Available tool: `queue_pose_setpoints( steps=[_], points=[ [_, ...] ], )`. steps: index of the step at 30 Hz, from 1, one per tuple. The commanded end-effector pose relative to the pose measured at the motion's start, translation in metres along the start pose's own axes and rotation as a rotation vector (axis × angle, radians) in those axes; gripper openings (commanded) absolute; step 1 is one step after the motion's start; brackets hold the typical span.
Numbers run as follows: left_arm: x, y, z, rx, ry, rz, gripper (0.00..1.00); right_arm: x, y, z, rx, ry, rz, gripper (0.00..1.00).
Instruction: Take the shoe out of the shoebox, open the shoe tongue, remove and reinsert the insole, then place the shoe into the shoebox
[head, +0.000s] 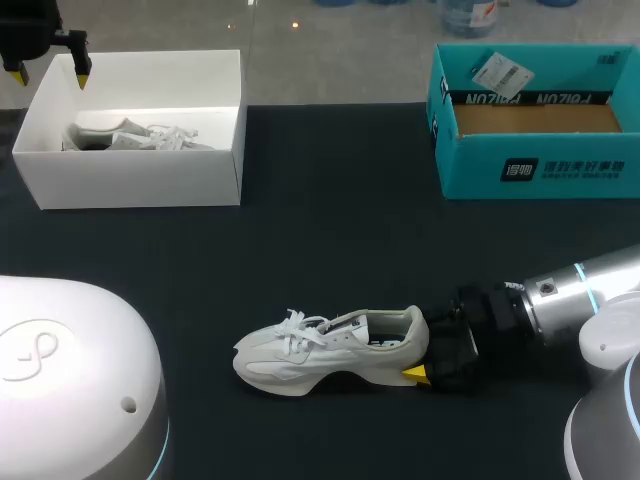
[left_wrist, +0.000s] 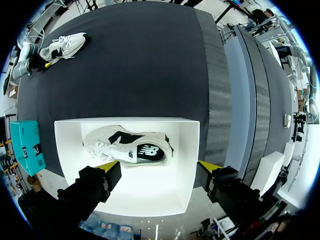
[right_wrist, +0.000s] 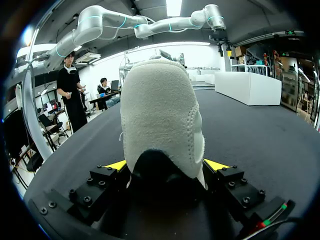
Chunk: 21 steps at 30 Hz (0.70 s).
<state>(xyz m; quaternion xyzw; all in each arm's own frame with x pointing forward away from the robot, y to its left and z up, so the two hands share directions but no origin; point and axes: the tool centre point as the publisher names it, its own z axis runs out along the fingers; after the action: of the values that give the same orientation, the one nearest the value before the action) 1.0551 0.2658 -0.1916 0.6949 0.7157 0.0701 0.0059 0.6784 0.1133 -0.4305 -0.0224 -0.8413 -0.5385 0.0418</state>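
A white sneaker (head: 330, 350) lies on its sole on the black table, toe to the left. Its padded heel (right_wrist: 160, 115) sits between the fingers of my right gripper (head: 421, 353), which stands open with its yellow tips (right_wrist: 216, 165) close against the heel's two sides. A second sneaker (left_wrist: 130, 147), white with a black panel, lies inside the white shoebox (head: 140, 180) at the back left. My left gripper (left_wrist: 159, 167) hangs open above that box's far edge, holding nothing.
A teal cardboard box (head: 540, 165) with a brown inside and a paper tag stands at the back right. Dark tabletop stretches between the white shoebox and the sneaker by my right gripper.
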Motion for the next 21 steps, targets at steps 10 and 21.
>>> queue_pose_setpoints(
  steps=[10, 21],
  points=[
    [0.0003, -0.0014, -0.0004, -0.003, 0.002, 0.001, 1.0, 0.0055, -0.0026, 0.0021, -0.033, -0.041, 0.008, 0.0],
    [0.0003, -0.0014, -0.0004, -0.003, 0.002, 0.001, 1.0, 0.0055, -0.0026, 0.0021, -0.033, -0.041, 0.008, 0.0]
  ],
)
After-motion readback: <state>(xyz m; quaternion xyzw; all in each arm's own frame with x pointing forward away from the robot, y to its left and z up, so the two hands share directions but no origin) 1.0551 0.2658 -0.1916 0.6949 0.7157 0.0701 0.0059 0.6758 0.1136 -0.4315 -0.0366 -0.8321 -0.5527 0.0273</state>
